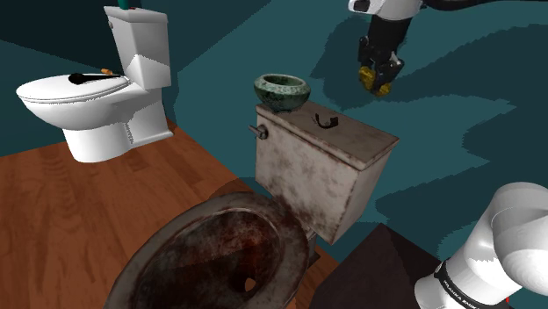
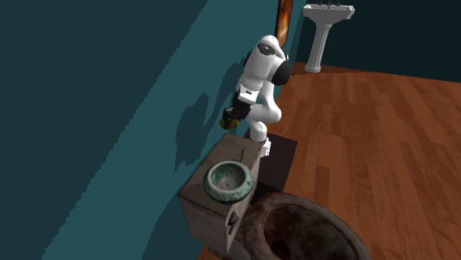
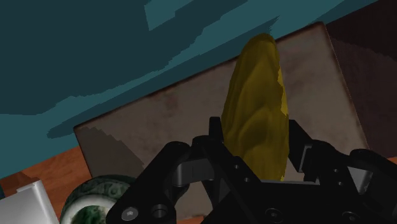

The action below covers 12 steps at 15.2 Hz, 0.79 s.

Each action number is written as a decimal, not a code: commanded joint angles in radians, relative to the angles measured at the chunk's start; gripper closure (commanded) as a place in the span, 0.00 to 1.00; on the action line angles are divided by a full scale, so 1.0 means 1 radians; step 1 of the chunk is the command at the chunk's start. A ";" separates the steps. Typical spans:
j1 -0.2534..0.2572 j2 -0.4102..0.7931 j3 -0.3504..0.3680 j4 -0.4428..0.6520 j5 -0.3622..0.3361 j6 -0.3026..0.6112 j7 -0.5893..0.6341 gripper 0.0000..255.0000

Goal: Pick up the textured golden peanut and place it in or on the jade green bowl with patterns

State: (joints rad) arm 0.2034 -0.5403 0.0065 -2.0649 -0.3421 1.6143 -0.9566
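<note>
Two jaws clasp the peanut (image 3: 257, 108) over a tank (image 1: 327, 180) bearing the bowl (image 1: 283, 99) and perhaps a hook (image 1: 328, 120)

There are two toilets: one clean white toilet (image 1: 92, 105) and one stained brown toilet (image 1: 316, 176). The stained one's tank lid (image 1: 351, 136) carries two things: one green patterned bowl (image 1: 281, 99) at the lid's corner above the flush handle (image 1: 257, 132), and one small black curved piece (image 1: 328, 119) near the lid's middle. That tank has one flush handle. One yellow-gold peanut (image 3: 257, 108) is clasped by the two fingers (image 3: 302, 149) of the one black gripper (image 1: 378, 83), on the one white arm (image 2: 262, 81). The white toilet's seat lid bears one dark flat object (image 1: 92, 78) with an orange tip, and the edge of its tank top one teal thing (image 1: 127, 4). One white pedestal sink (image 2: 323, 33) stands by the wall.
</note>
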 commanded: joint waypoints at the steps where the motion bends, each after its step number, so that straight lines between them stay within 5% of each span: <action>1: -0.001 0.008 0.001 0.034 0.001 -0.025 -0.009 1.00; 12: -0.003 0.126 0.019 0.245 0.005 -0.117 -0.025 1.00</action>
State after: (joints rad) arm 0.1994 -0.4484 0.0203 -1.8492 -0.3383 1.4946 -0.9888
